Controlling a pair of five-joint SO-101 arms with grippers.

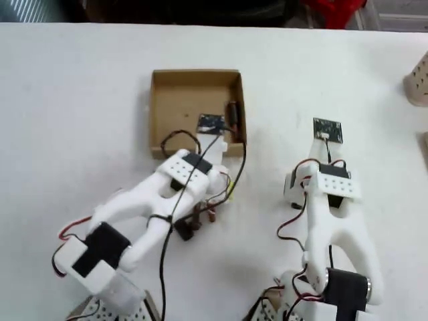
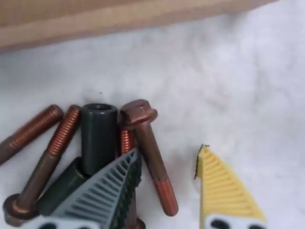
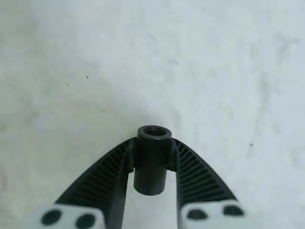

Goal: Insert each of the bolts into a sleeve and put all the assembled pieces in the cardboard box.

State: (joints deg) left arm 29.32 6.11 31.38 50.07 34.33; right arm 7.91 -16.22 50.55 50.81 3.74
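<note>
High view: white table [image 1: 80, 100]; left jaws wide by bolts [image 2: 148, 152], right jaws hold sleeve [image 3: 151, 160]

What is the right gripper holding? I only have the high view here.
Observer: The right gripper is shut on a dark sleeve, with the open bore pointing away from the wrist.
Operator: Is the left one on a bolt yet?
Observer: No. The left gripper is open, low over the pile, and a copper bolt lies between its fingers.
Operator: Are any sleeves left in that pile?
Observer: Yes, a second sleeve lies among the other bolts, close beside that copper bolt.
</note>
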